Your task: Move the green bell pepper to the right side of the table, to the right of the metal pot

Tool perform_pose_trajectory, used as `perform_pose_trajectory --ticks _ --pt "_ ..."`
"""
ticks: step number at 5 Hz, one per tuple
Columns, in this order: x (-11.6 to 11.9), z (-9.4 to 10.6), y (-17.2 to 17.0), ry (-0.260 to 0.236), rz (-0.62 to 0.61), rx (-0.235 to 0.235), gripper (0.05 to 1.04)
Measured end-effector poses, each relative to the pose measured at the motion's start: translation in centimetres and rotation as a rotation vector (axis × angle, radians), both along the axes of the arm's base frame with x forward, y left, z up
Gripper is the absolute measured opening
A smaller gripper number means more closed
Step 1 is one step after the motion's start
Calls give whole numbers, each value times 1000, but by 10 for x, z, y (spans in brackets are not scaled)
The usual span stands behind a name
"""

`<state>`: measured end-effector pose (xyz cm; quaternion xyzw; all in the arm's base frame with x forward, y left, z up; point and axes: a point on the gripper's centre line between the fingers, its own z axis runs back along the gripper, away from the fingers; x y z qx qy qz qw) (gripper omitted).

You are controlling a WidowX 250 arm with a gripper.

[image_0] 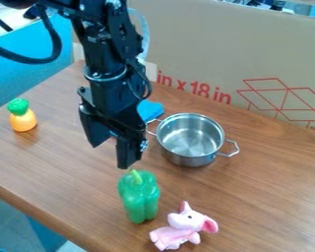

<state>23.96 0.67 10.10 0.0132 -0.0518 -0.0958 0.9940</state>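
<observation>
The gripper (110, 156) hangs over the middle of the table (252, 197), its jaws parted well open with nothing held between them. Just nearer than its tips is the green bell pepper (140, 197), stem end towards the gripper, resting on the table and not grasped. No grasp or lift is done as things lie; gripping, raising and setting down any of these things are all left undone. The metal pot (190, 135) sits to the right of the gripper and farther off than the pepper, its inside bare. The pink elephant toy (183, 227) lies at the near side, just right of the pepper. A blue item (150, 109) is partly hidden behind the gripper; an orange toy with a green top (22, 119) is at far left.
</observation>
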Motion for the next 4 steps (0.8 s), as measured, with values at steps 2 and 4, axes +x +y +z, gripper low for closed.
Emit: perform_pose_trajectory --ticks 2,4 --pt "-2 -5 -1 -4 1 -24 1007" --pt "-4 16 6 -85 60 8 1007"
